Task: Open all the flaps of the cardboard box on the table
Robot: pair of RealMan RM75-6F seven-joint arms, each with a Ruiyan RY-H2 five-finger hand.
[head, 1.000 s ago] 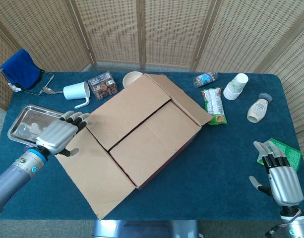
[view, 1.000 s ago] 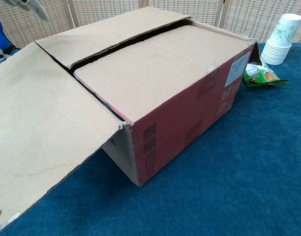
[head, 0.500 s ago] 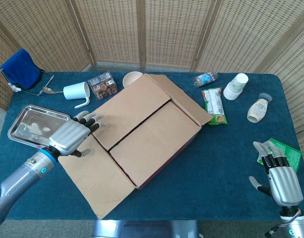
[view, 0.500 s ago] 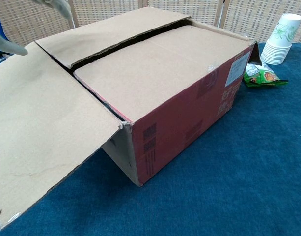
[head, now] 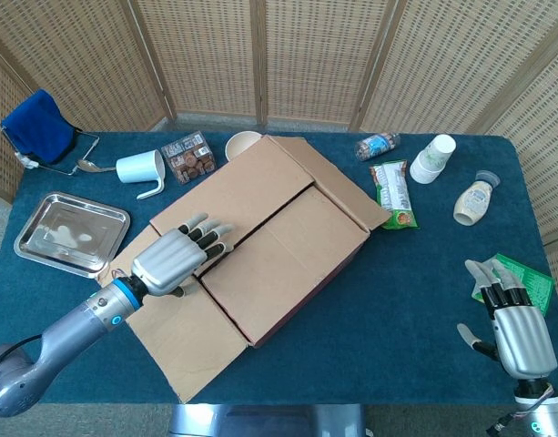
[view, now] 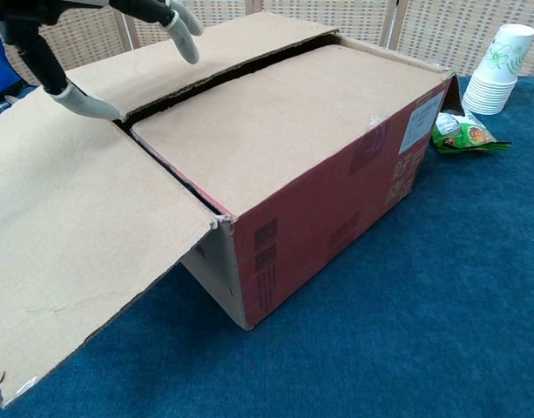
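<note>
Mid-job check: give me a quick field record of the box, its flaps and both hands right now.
box: cardboard box mid-table
open flaps: one end flap folded out on the left hand's side; opposite end flap also out
closed flaps: two long top flaps lying flat, seam between them
left hand: left hand over the seam end, fingers spread, holding nothing
right hand: right hand at table edge, away from box, empty

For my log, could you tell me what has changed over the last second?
The left hand moved right from beside the tray to above the box's closed flaps, fingers spread, holding nothing. The right hand, the box flaps and the other items stayed put.
</note>
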